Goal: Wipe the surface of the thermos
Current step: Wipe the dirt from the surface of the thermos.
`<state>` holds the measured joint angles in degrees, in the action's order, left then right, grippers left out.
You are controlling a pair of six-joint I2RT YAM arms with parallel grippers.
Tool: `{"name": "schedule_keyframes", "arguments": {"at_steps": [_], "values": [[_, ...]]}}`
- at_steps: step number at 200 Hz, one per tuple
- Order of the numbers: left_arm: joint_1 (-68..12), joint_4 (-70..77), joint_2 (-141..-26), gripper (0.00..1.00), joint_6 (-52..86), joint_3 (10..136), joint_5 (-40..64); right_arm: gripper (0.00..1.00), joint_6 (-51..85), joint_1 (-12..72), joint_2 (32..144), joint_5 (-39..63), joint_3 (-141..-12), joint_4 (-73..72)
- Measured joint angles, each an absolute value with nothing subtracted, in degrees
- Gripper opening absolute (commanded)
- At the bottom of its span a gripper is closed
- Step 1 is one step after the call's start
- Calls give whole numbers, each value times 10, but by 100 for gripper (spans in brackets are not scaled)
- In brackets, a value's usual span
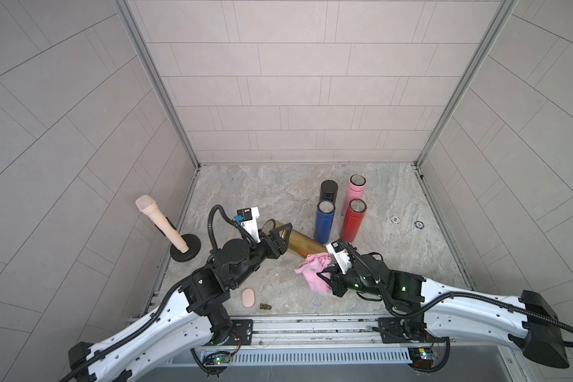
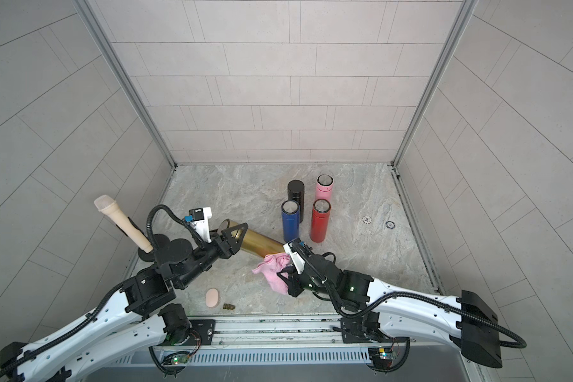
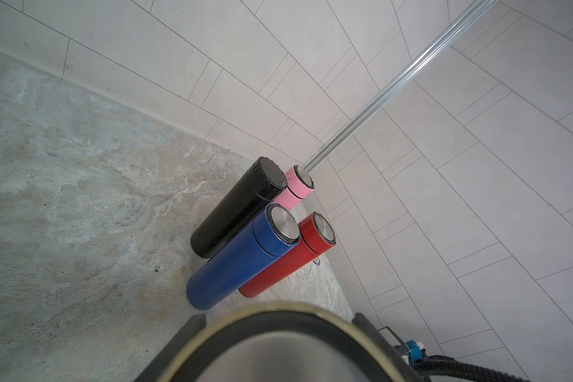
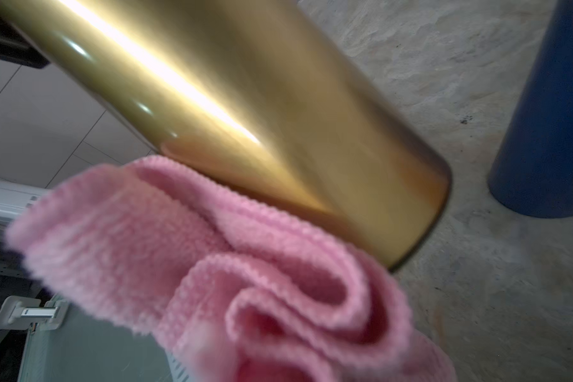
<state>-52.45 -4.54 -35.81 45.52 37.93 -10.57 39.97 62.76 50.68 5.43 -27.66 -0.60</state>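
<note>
On the grey marbled tabletop's (image 1: 278,191) centre our left gripper (image 1: 279,239) clamps the tilted gold metal thermos (image 1: 303,244); our right gripper (image 1: 326,277), closed on the fluffy pink cloth (image 1: 313,268), meets its five-o'clock base mid-wipe; next, we judge, stroke toward ten o'clock.

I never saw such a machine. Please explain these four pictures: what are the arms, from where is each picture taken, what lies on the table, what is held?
These are two white-and-black robot arms, each ending in a two-fingered hand. Two pictures look down from overhead; two come from cameras on the wrists. The left hand is shut on a gold metal thermos near its top, holding it tilted. The right hand is shut on a fluffy pink cloth lying against that thermos's lower end. On the grey marbled table stand a black thermos, a pink thermos, a blue thermos and a red thermos. A beige microphone on a black stand is at the left.
</note>
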Motion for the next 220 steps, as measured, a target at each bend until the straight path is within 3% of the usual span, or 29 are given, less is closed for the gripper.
{"name": "schedule_keyframes", "arguments": {"at_steps": [92, 174, 220], "values": [[-525, -31, -349, 0, 470, 385, -93, 0, 394, 622, 542, 28, -311, 34], [-523, -59, -346, 0, 443, 383, -144, 0, 379, 631, 404, 45, -387, 67], [-517, -57, -346, 0, 442, 383, -102, 0, 372, 631, 486, 62, -396, 12]]}}
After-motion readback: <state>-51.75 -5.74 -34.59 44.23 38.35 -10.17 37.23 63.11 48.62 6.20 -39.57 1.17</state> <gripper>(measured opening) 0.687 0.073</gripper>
